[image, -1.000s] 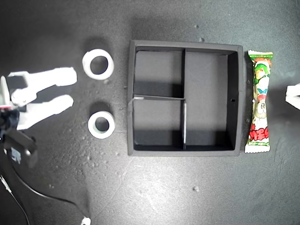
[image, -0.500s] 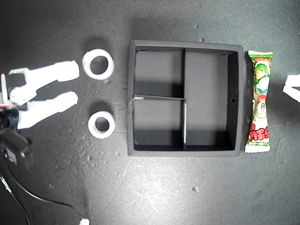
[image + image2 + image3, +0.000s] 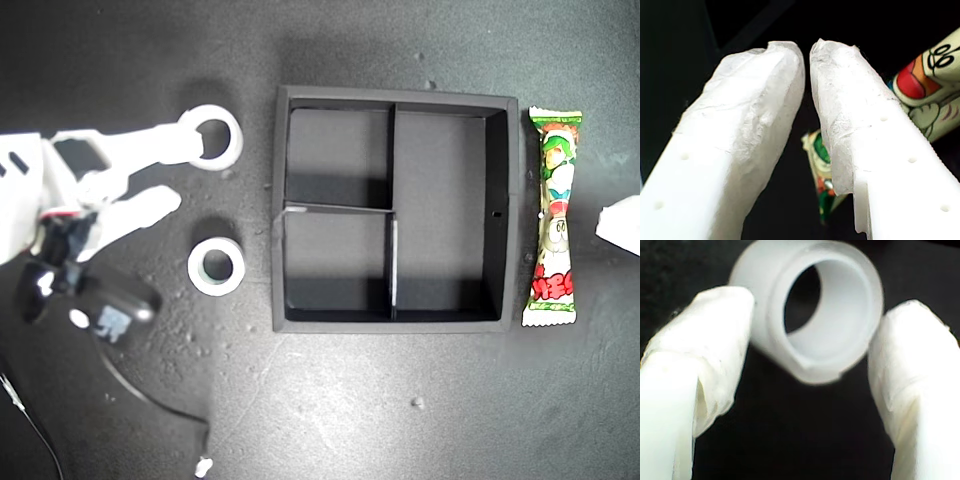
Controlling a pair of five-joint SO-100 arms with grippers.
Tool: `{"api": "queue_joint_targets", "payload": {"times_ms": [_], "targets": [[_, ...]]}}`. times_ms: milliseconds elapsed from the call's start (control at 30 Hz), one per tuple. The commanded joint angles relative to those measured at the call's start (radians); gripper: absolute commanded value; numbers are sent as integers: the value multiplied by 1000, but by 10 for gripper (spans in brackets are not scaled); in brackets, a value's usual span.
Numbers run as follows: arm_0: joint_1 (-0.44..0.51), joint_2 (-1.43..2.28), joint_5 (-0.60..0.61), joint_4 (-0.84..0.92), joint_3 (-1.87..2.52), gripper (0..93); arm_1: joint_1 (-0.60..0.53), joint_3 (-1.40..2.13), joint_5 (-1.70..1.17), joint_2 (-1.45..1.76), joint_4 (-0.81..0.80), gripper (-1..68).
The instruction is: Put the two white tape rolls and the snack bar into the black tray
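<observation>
In the exterior view, the black tray (image 3: pixel 505 215) sits mid-table (image 3: pixel 340 410), a square matte box with dividers forming two small compartments toward the exterior view's left and one long one toward its right, all bare. Just beside its wall on the exterior view's right lies the snack bar (image 3: pixel 555 215), a narrow stick in a shiny green, white and red wrapper with a cartoon face and crimped ends; the red lettering near its lower end is too small to read. On the exterior view's left are the two white tape rolls: the larger, flatter tape roll (image 3: pixel 222 150) farther up, and the tape roll with the greyish core (image 3: pixel 217 266) below it, both well apart from the tray. My second gripper (image 3: pixel 181 172) reaches in from that side with its jaws spread wide, the upper finger lying across the larger roll's rim. In the first wrist view, my first gripper (image 3: pixel 807 65) has its padded jaws drawn narrow with only a slim gap and nothing between them, the snack bar's wrapper showing beyond. In the second wrist view, the jaws stand wide on either side of the white roll, seemingly not yet pressing it, though blur makes contact hard to judge.
</observation>
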Motion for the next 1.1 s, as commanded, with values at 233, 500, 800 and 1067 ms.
{"api": "queue_joint_targets", "payload": {"times_ms": [233,500,800,1067], "targets": [[-41,-347,31,2,-209,159,-117,-120,-92,-12,80,111],[-72,-522,40,8,-308,143,-189,-382,-164,-477,-66,164],[-133,-635,29,12,-348,30,-196,-842,-195,-1149,293,189],[-149,-543,49,84,-394,17,-176,-838,-207,-1385,344,232]]}}
